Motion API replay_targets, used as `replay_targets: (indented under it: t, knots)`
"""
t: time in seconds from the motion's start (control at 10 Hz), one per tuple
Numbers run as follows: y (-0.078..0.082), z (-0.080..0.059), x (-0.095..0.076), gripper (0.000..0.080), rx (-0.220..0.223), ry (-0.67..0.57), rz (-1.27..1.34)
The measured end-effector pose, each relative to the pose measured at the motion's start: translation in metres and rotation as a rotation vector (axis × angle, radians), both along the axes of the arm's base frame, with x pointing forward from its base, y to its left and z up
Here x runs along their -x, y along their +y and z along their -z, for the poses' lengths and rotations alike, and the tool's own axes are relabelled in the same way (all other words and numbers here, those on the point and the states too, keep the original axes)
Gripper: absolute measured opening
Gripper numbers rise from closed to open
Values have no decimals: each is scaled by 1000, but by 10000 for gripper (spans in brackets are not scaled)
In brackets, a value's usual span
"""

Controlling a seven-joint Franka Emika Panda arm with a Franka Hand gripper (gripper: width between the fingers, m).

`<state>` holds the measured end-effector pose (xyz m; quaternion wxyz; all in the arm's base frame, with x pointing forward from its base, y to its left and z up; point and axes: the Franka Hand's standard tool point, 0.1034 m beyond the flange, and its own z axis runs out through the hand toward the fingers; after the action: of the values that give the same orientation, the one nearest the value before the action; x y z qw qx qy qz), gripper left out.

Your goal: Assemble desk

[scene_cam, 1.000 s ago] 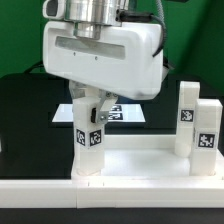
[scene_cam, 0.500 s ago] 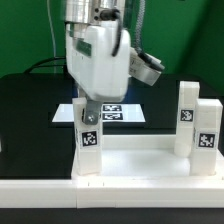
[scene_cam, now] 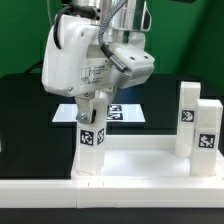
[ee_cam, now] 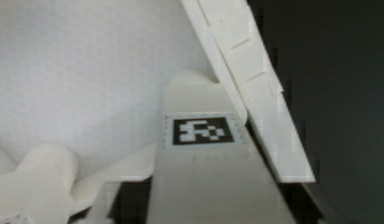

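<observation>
One tagged leg (scene_cam: 90,150) stands upright under the pincer (scene_cam: 92,112), which seems clamped on its top; no legible writing, only square tags.

Desk top (scene_cam: 120,165): white plastic, smooth, faint sheen on the raised rim.
Upright leg (scene_cam: 89,140): white plastic, matt — in the wrist view its face looks smooth and even.
Other legs (scene_cam: 197,125): same white plastic, smooth.
Tags (ee_cam: 205,131): flat black-and-white print, matt.
Robot arm (scene_cam: 85,60): glossy white plastic shell — metal collar above.
Bench (scene_cam: 25,110): black, matt covering.
Marker board (scene_cam: 125,113): thin, white, flat finish.
</observation>
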<state>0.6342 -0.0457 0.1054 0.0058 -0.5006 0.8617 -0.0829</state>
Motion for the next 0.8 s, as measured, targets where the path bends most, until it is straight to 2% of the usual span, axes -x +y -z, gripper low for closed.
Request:
replay_targets:
  t: [0.2,0.3,0.4,0.5,0.8]
  knots:
    - [-1,0,0,292,9,12,-85]
    - [-4,-1,4,474,20,61,-275]
    - [-6,-1,3,610,41,86,-465]
    - [-3,0,4,610,60,117,-642]
    - [-2,3,7,647,78,141,-815]
